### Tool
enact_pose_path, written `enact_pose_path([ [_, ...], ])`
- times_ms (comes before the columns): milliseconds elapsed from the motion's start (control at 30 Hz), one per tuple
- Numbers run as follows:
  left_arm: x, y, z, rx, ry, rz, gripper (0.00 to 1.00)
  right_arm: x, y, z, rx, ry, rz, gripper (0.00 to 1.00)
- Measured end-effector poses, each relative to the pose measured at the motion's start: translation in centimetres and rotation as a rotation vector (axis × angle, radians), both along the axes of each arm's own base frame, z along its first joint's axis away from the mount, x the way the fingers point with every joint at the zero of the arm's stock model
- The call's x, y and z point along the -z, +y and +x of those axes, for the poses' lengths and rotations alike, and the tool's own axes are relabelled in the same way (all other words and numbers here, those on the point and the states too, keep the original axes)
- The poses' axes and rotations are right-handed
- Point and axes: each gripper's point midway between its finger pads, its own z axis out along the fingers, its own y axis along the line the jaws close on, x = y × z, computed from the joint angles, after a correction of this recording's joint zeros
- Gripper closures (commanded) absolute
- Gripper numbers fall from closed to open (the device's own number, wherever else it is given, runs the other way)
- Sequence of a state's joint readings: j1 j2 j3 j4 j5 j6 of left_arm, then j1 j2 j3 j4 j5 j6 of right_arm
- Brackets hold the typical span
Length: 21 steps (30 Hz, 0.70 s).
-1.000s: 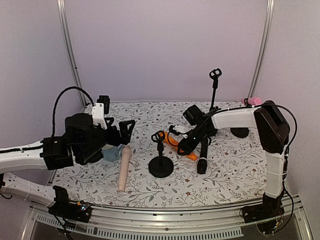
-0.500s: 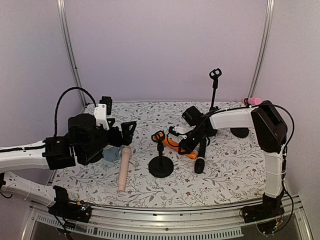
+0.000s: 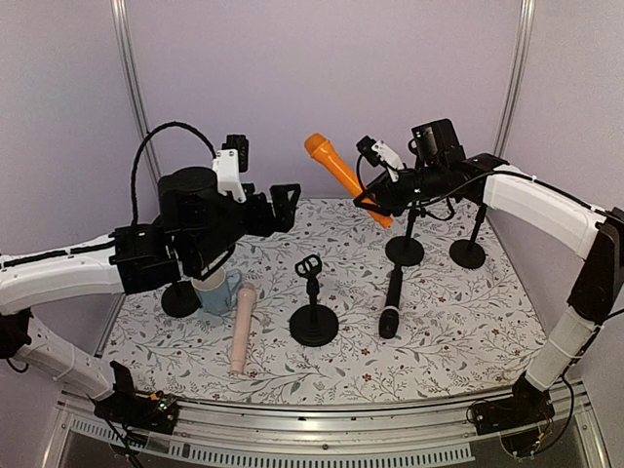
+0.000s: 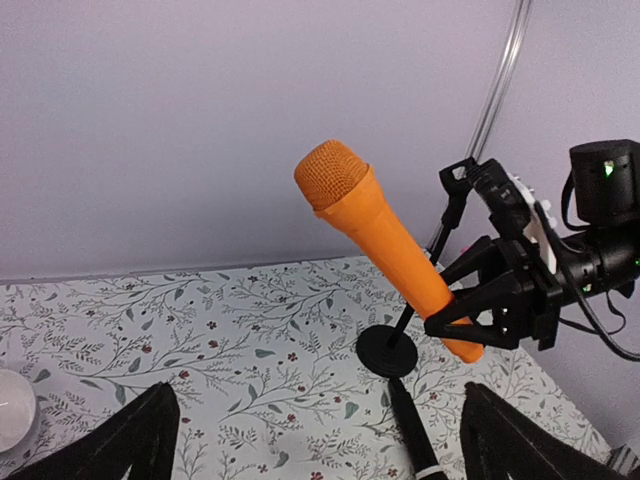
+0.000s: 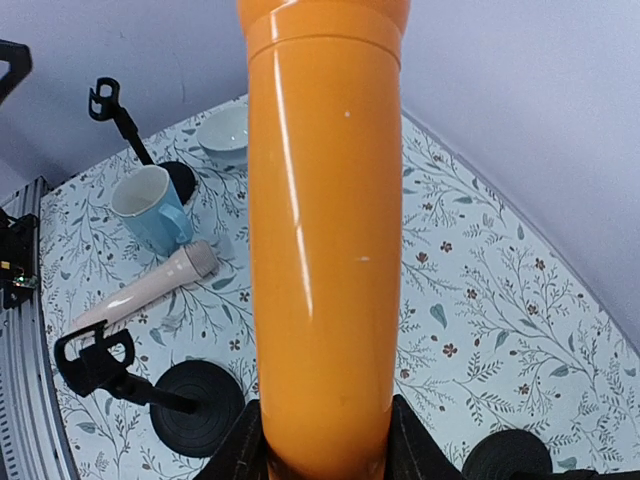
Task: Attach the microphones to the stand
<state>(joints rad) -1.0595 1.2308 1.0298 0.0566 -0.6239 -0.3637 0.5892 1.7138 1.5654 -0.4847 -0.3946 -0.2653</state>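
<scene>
Lifted off the table (image 3: 448, 312), smooth orange microphone (image 3: 343, 180) sits clamped in right gripper (image 3: 376, 201); left gripper (image 3: 275, 207) gapes.

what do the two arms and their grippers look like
Both arms have white links and bulky black joints. The left arm carries a looping black cable and a white wrist block; the left gripper is black and angular. The right gripper is black too, with a white bracket; the right arm shows a green light at its wrist.
</scene>
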Motion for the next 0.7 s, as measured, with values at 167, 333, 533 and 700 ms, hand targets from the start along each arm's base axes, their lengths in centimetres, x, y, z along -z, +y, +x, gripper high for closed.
enact_pose_path([
  [167,-4.0,-4.3,2.2,0.016,-0.053,-0.119,0.02,-5.7,0.0,-1.7,-0.030,-0.096,0.102,0.75],
  [333,-5.2,-7.6,3.8,0.036,-0.089,-0.215,0.06,-6.7,-0.2,-2.0,-0.024,-0.105,0.125,0.75],
  [533,-5.4,-11.3,5.3,0.076,-0.093,-0.299,0.11,-7.6,-0.4,-2.2,-0.015,-0.121,0.144,0.75],
  [700,-5.0,-12.8,6.6,0.076,-0.081,-0.355,0.17,-8.4,-0.5,-2.5,-0.015,-0.137,0.162,0.76],
])
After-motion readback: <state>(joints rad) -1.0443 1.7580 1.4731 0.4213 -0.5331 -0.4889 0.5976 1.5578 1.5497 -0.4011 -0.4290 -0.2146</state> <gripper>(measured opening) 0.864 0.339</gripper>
